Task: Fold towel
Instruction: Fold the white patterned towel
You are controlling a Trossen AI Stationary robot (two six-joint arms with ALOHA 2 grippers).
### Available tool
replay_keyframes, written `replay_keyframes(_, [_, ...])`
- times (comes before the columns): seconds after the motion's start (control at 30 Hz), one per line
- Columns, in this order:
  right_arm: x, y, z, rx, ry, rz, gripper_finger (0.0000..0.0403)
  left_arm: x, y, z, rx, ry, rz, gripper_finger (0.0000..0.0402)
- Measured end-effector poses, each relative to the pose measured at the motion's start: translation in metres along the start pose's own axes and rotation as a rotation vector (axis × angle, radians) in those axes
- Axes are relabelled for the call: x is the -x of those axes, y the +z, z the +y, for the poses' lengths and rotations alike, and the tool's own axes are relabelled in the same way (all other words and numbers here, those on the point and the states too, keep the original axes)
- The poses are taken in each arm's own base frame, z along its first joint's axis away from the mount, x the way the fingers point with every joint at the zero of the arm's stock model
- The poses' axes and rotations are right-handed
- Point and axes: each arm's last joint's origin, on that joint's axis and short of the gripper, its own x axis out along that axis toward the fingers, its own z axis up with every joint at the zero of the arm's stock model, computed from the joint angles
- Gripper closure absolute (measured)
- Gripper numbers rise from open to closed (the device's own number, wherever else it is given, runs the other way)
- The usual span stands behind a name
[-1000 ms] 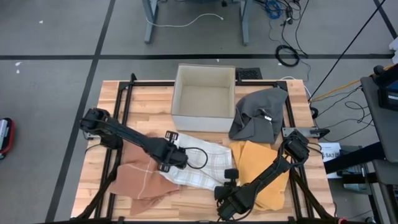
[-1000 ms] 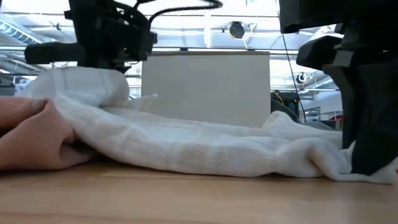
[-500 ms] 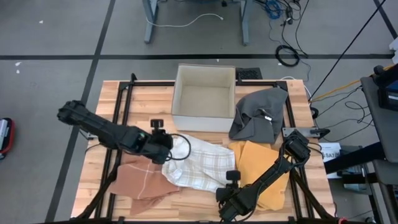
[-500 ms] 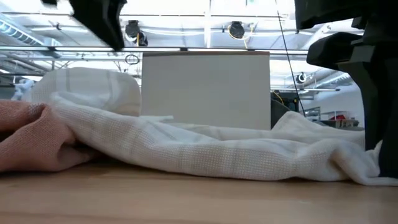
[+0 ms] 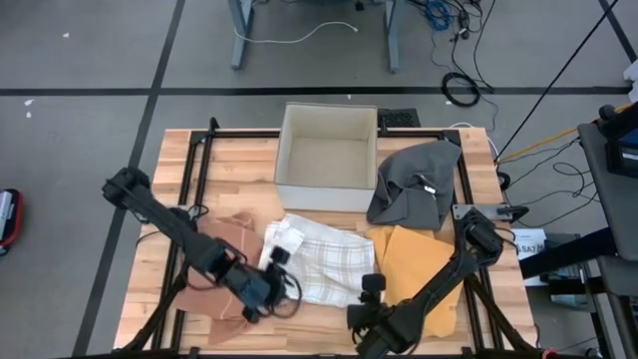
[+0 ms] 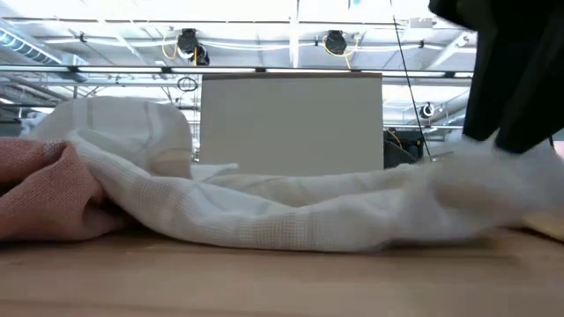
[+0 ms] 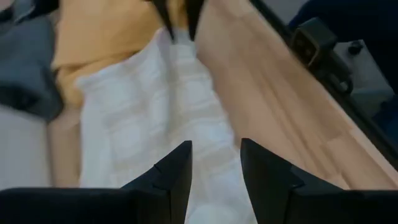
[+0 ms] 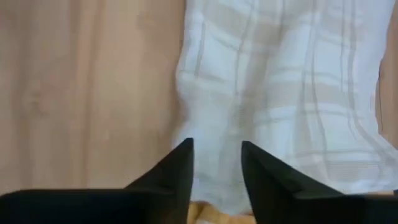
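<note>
Towel, white plaid, lies rumpled mid-table. Left tool and right tool both part-open, holding nothing.

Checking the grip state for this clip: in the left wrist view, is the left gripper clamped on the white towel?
No. The left gripper has its fingers apart with nothing between them, and the white towel lies flat on the table beyond them.

Ceiling lamps are shining bright and even, casting only faint shadows on the table. Motion blur is smearing the white towel at the low view's right, and both wrist views are looking soft.
</note>
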Motion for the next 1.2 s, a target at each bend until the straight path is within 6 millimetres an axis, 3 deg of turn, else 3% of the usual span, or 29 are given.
replay_keyframes(0.2, [0.013, -0.006, 0.01, 0.009, 0.044, -0.03, 0.0243, -0.062, 0.003, -0.02, -0.122, 0.0, -0.034, 0.0259])
replay_keyframes(0.37, [0.019, -0.016, 0.017, -0.008, 0.043, -0.021, 0.0251, -0.118, -0.001, -0.023, -0.227, 0.056, -0.102, 0.0259])
replay_keyframes(0.47, [0.021, -0.021, 0.019, -0.015, 0.029, -0.012, 0.026, -0.14, -0.001, -0.017, -0.257, 0.104, -0.166, 0.0259])
replay_keyframes(0.63, [0.025, -0.029, 0.021, -0.034, 0.009, 0.0, 0.0262, -0.163, -0.006, 0.003, -0.26, 0.179, -0.204, 0.0259])
replay_keyframes(0.8, [0.022, -0.031, 0.023, -0.046, 0.005, -0.008, 0.0257, -0.186, -0.022, 0.02, -0.196, 0.05, -0.196, 0.0259])
replay_keyframes(0.93, [0.021, -0.031, 0.022, -0.074, 0.013, 0.006, 0.026, -0.197, -0.025, 0.018, -0.183, 0.017, -0.241, 0.0259])
replay_keyframes(1.2, [0.021, -0.029, 0.026, -0.12, 0.063, 0.006, 0.0263, -0.197, -0.02, 0.013, -0.215, 0.025, -0.305, 0.0259])
